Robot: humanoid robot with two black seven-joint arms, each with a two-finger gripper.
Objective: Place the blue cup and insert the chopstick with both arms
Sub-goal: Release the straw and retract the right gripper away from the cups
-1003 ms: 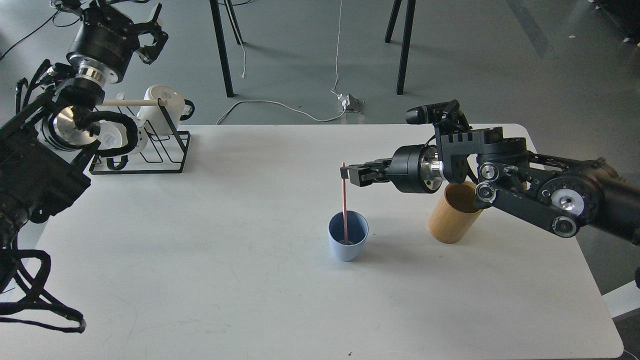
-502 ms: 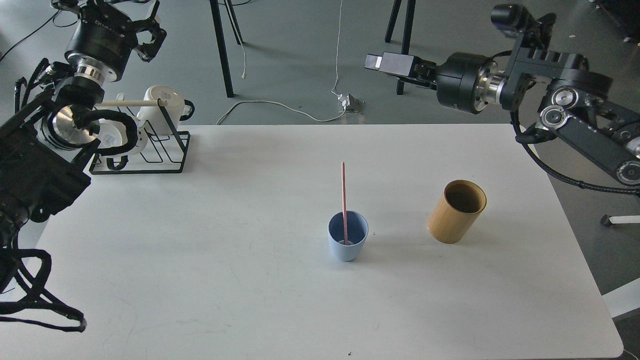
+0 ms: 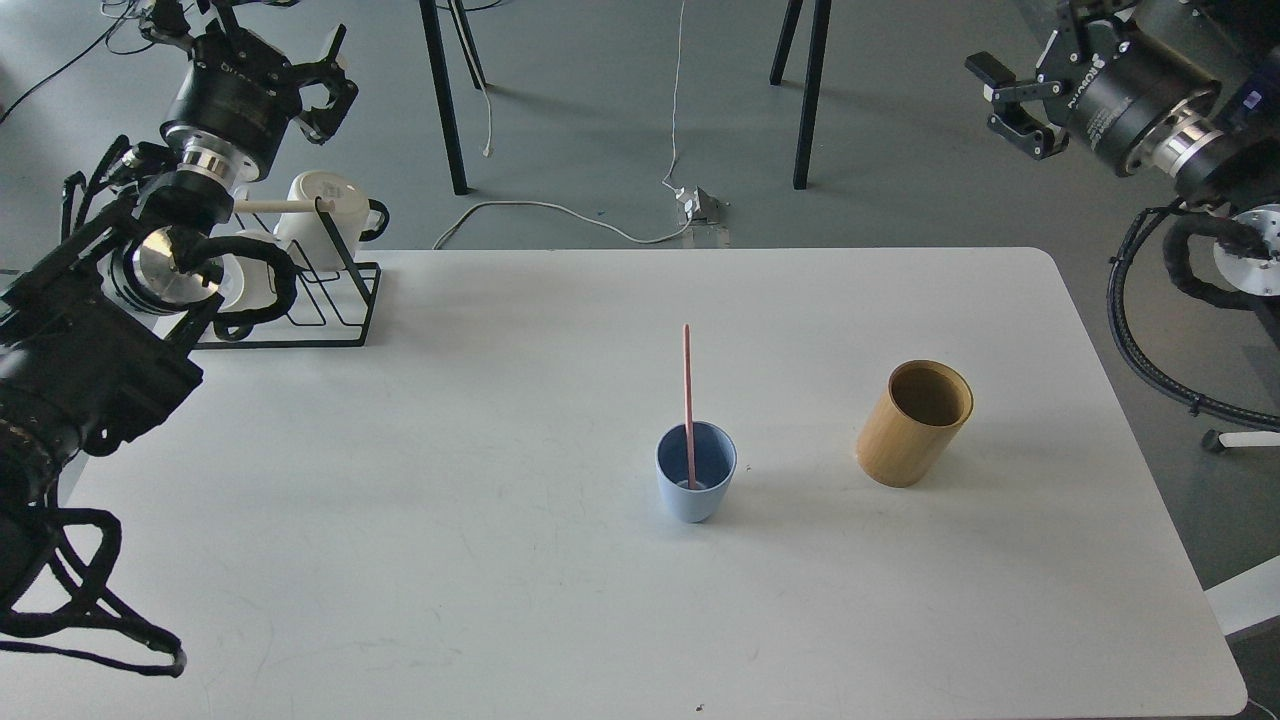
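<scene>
The right claw [image 3: 1003, 100], fingers spread and empty, is now seen raised farther back off the desk [image 3: 500, 560]; the thin pink-red chopstick [image 3: 688, 400] remains upright in the pale blue tapered cup [image 3: 695, 490], and the left claw [image 3: 320, 75] is held spread and empty.

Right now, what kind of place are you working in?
Probably a robotics lab or test room, not a home kitchen: a plain white table on a bare grey floor, a loose cable running to a floor plug, and black stand legs behind the table.
</scene>
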